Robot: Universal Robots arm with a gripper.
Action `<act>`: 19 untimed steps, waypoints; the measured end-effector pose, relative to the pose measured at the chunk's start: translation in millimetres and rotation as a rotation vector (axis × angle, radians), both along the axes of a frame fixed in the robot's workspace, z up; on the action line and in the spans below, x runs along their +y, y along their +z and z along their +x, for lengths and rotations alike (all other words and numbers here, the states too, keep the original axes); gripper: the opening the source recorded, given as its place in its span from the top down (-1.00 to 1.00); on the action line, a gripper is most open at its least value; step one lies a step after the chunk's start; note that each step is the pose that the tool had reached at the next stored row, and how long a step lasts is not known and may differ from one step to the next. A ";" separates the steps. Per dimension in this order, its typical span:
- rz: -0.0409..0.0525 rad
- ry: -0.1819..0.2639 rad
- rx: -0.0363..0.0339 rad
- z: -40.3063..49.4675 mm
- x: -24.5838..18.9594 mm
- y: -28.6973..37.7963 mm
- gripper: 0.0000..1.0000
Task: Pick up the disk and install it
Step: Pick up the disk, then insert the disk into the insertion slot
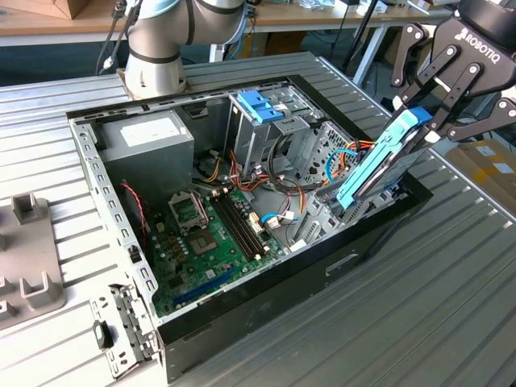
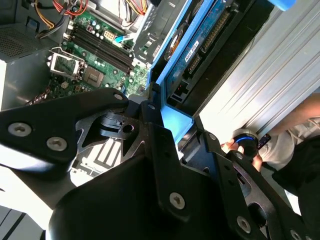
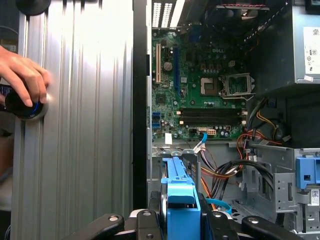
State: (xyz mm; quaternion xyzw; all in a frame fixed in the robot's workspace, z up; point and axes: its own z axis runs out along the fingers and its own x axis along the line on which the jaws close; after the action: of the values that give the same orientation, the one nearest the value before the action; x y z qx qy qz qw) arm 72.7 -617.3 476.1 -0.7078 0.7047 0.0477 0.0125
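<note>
The black robot hand pinches the upper end of the flat black-and-silver disk in its blue plastic carrier. In the exterior view the disk is tilted, its lower end inside the open black computer case, at three o'clock from the green motherboard.

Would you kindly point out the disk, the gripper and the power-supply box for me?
disk (image 1: 375, 164): exterior view, on its blue carrier edge.
gripper (image 1: 422, 119): exterior view, between its fingertips, at the disk's upper end.
power-supply box (image 1: 153, 169): exterior view, on its grey side face.
</note>
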 end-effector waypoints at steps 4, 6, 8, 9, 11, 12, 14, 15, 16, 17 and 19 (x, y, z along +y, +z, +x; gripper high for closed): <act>0.0001 0.000 0.0000 3.0 0.0 -0.2 0.26; 0.0000 0.000 0.0000 6.2 0.0 -0.2 0.26; 0.0001 0.000 0.0000 8.8 0.0 -0.3 0.26; 0.0000 0.000 0.0000 8.8 0.0 -0.2 0.26; 0.0000 0.000 0.0000 9.0 0.0 -0.2 0.26; 0.0001 0.000 0.0000 9.1 0.0 -0.3 0.26; 0.0000 0.000 0.0000 9.6 0.0 -0.2 0.26; 0.0001 0.000 0.0000 9.7 0.0 -0.2 0.26; 0.0000 0.000 0.0000 9.8 0.0 -0.2 0.26; 0.0000 0.000 0.0000 9.8 0.0 -0.2 0.26; 0.0000 0.000 0.0000 10.0 0.0 -0.2 0.26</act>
State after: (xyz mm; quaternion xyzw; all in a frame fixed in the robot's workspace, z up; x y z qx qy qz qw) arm 82.7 -617.3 475.9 -0.7078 0.7047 0.0477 0.0125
